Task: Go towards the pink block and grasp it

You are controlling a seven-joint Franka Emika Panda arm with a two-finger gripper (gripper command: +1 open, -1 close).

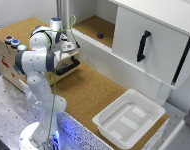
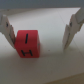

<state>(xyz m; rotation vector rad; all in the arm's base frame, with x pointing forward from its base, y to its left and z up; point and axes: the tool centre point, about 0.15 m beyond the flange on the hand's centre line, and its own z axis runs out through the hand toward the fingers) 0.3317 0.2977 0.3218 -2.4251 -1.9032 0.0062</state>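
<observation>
White arm with rounded glossy segments, dark grey joint rings, round base lit blue. Thin green cable runs down it. Two pale flat fingers, slightly blurred.

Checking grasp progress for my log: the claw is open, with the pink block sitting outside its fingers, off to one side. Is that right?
Not quite. The wrist view shows the claw open, but the pink block sits between its fingers, close against one of them, not outside.

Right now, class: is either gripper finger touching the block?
Cannot tell. In the wrist view the block sits hard against one finger with no clear gap, while the other finger stands well apart.
</observation>
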